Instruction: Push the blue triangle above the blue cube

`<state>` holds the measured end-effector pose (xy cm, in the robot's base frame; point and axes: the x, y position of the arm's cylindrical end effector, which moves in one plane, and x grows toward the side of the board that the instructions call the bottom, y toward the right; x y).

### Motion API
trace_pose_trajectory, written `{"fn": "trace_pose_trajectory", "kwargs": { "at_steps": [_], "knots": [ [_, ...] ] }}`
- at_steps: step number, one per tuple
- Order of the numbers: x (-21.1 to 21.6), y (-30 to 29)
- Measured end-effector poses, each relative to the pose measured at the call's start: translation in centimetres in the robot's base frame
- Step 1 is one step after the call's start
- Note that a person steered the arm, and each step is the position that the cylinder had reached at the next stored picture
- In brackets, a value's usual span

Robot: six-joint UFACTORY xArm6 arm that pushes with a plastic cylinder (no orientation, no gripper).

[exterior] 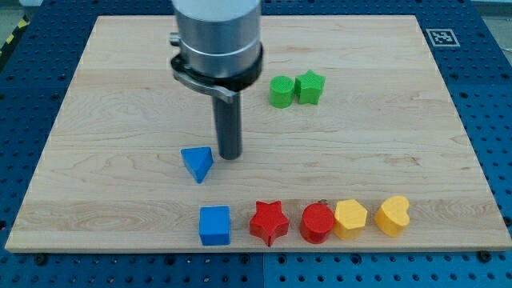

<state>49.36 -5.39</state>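
Note:
The blue triangle (197, 163) lies on the wooden board left of centre, a short way above and slightly left of the blue cube (214, 225), which sits near the board's bottom edge. My tip (230, 156) rests on the board just to the right of the blue triangle, close to its upper right corner; I cannot tell if it touches. The rod rises from there to the grey arm body at the view's top.
A row runs right of the blue cube along the bottom: a red star (269, 222), a red cylinder (318, 222), a yellow hexagon (350, 218), a yellow heart (392, 214). A green cylinder (281, 91) and a green star (310, 86) sit upper right of centre.

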Motion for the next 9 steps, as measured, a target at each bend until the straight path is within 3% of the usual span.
{"fn": "trace_pose_trajectory", "kwargs": {
  "at_steps": [2,4,5,9],
  "knots": [
    [2.5,-2.0],
    [0.2,-7.0],
    [3.3,-7.7],
    [3.6,-7.7]
  ]
}}
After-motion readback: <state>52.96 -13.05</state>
